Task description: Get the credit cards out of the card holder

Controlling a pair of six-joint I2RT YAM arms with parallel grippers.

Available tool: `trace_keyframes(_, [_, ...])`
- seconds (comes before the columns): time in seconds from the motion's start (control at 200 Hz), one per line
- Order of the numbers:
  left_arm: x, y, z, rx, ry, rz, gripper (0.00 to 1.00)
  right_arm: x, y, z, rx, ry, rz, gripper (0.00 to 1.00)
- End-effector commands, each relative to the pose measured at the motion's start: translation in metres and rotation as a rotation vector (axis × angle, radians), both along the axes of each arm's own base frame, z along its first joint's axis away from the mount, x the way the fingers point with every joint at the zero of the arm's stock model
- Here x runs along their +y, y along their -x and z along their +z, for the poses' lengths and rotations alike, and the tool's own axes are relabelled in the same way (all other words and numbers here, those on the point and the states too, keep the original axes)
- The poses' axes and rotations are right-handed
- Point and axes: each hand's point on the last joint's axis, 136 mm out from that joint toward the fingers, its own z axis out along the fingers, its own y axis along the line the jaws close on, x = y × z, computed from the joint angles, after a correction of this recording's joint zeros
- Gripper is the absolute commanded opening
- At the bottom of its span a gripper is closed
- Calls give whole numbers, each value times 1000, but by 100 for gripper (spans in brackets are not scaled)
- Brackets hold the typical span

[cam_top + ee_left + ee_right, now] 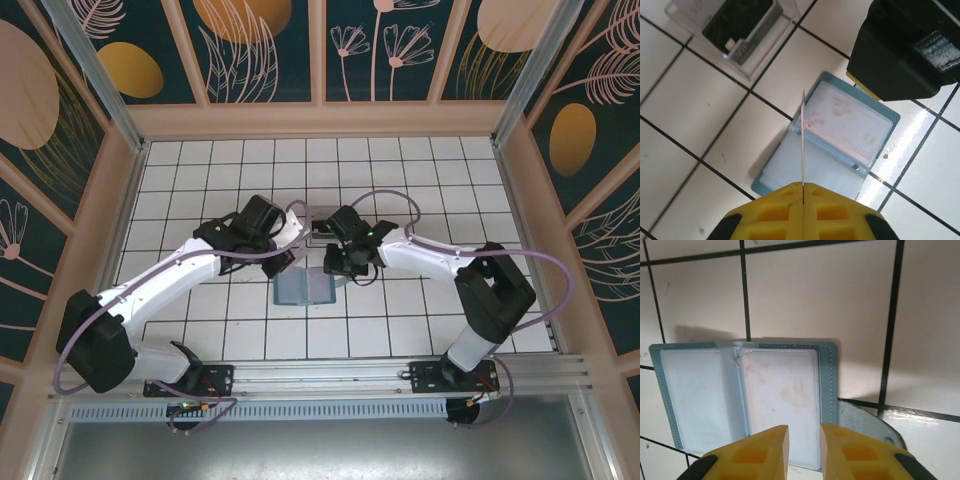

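One credit card (803,140) clenched in left jaws, right jaws parted over card holder (829,385), print illegible

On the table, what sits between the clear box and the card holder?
Nothing: the left wrist view shows bare tile crossed by two grout lines between the clear box and the card holder.

Card holder (745,400): teal-blue border, pale grey-blue sleeves inside.
Sleeved credit card (782,390): whitish, faint pink blotchy print.
Bench (420,180): white tiles, black grid lines.
Left gripper (803,190) and right gripper (804,440) jaws: yellow, black shoulders.
Walls (270,50): dark teal, gold discs, pale pink botanical line drawings.
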Motion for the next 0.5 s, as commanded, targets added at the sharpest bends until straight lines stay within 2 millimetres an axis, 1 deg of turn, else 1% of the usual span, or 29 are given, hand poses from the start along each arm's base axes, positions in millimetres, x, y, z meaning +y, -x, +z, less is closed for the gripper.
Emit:
trace_keyframes(0.0, [-3, -8, 2, -46, -52, -101, 0, -15, -9, 17, -53, 18, -25, 25])
trace_keyframes(0.105, [-10, -17, 3, -63, -72, -134, 0, -26, -14, 23, -73, 17, -45, 25])
trace_keyframes(0.165, [-15, -19, 5, -78, -82, -176, 0, -33, -17, 27, -87, 23, -56, 25])
trace_keyframes(0.31, [-25, -30, 12, -131, -114, -263, 0, -53, -22, 30, -108, 40, -90, 25])
trace_keyframes(0.495, [-36, -49, 14, -170, -178, -358, 0, -67, -23, 33, -119, 34, -115, 25])
